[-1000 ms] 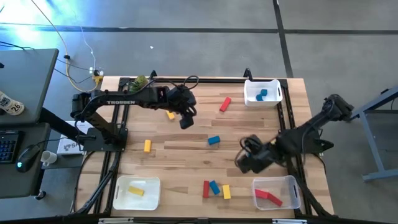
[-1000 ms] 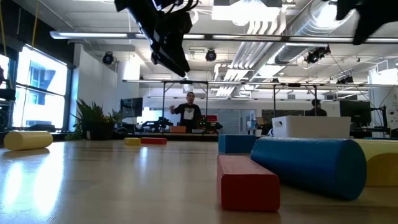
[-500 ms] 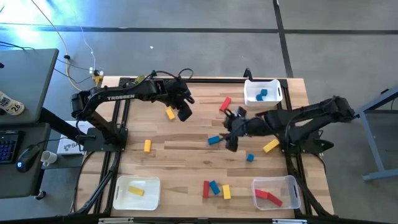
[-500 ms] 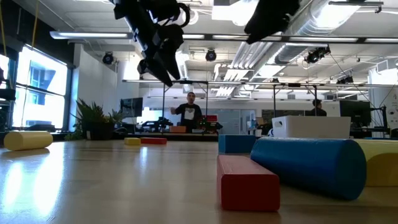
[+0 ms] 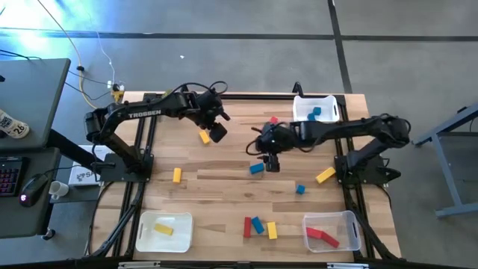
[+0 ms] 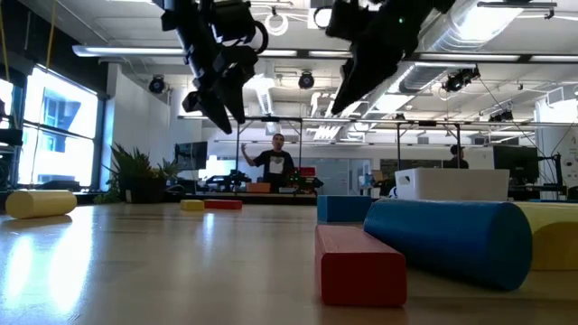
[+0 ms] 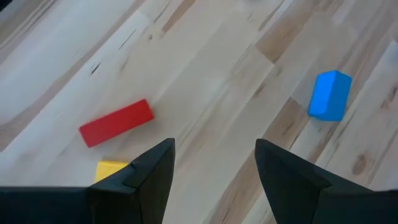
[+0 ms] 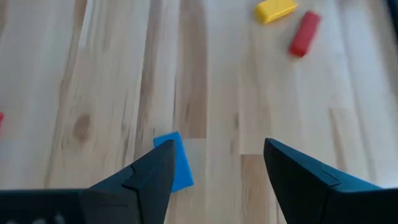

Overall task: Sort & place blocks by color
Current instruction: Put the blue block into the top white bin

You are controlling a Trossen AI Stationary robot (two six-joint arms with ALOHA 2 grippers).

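Red, yellow and blue blocks lie flat and scattered on the wooden table point(image 5: 224, 194). My left gripper point(image 5: 215, 134) hangs open above the table beside a yellow block point(image 5: 204, 137); its wrist view shows a red block point(image 7: 116, 122), a yellow one point(image 7: 112, 169) and a blue one point(image 7: 329, 94) below. My right gripper point(image 5: 269, 163) hangs open at mid-table, just right of a blue block point(image 5: 257, 168). In its wrist view that blue block point(image 8: 177, 158) lies by one fingertip. Both grippers stay well above the tabletop in the low view, left point(image 6: 217, 113) and right point(image 6: 343, 99).
Three bins stand at the corners: far right point(image 5: 314, 110) with blue blocks, near left point(image 5: 164, 228) with a yellow one, near right point(image 5: 332, 230) with red ones. Loose blocks: red point(image 5: 273, 119), yellow point(image 5: 325, 175), blue point(image 5: 299, 189), yellow point(image 5: 177, 175), and a trio point(image 5: 258, 226) near the front.
My right gripper has swung from beside the near right bin toward the table's far edge and left, to mid-table by the blue block, rolling its wrist; a yellow and a small blue block it covered now show. My left gripper has shifted a little toward the far left.
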